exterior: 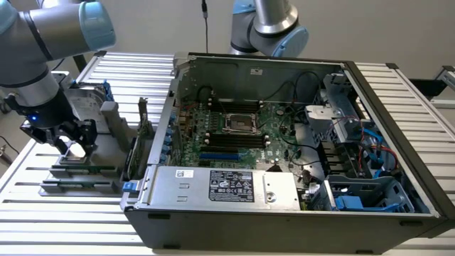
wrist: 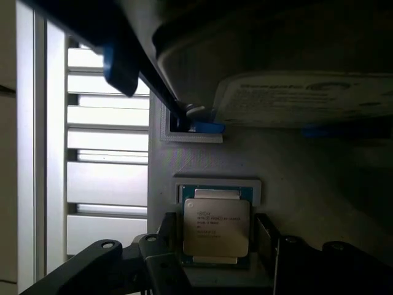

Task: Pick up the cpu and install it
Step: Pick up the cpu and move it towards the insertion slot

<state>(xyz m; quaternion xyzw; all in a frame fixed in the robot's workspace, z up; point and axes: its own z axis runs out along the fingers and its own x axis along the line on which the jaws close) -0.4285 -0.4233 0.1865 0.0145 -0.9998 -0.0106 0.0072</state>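
The cpu (wrist: 216,227) is a small flat square with a dull silver lid, fine dark print on it and a thin green rim. It lies flat in a pale recess of the grey holder (wrist: 202,166), on the desk (exterior: 71,224) just outside the open computer case (exterior: 284,133), on the exterior view's left of it. My pincer (wrist: 215,244) hangs straight over the chip (exterior: 73,153), its jaws parted barely wider than the chip, one on each side. I hold nothing, and whether the jaws touch the rim I cannot tell.
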